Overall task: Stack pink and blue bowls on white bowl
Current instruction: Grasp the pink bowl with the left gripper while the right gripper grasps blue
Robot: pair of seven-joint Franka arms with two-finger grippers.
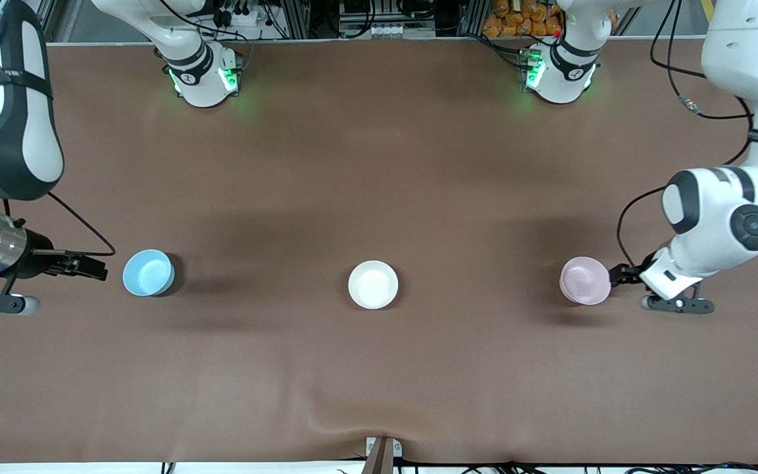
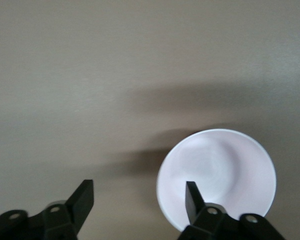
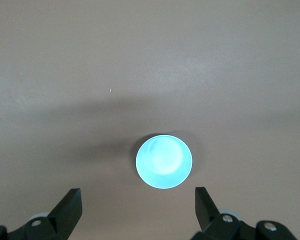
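Three bowls sit in a row across the table, about level in depth. White bowl (image 1: pixel 373 284) at centre, upright, plain glossy, nothing in it.

Pink bowl (image 1: pixel 585 280) toward the left arm's end, pale and glossy, upright. Left gripper (image 1: pixel 618 274) is at its rim, fingers spread; in the left wrist view one finger (image 2: pixel 192 200) shows over the bowl's inside, the other (image 2: pixel 82 199) well outside. Not grasping yet.

Blue bowl (image 1: pixel 148 272) toward the right arm's end, sky blue, upright. Right gripper (image 1: pixel 89 266) just beside it, fingers wide, holding nothing.

Judgement: pink pickup under way. Straddle the wall squarely, pinch firmly, since the glaze looks slippery, lift straight, then centre over white bowl.
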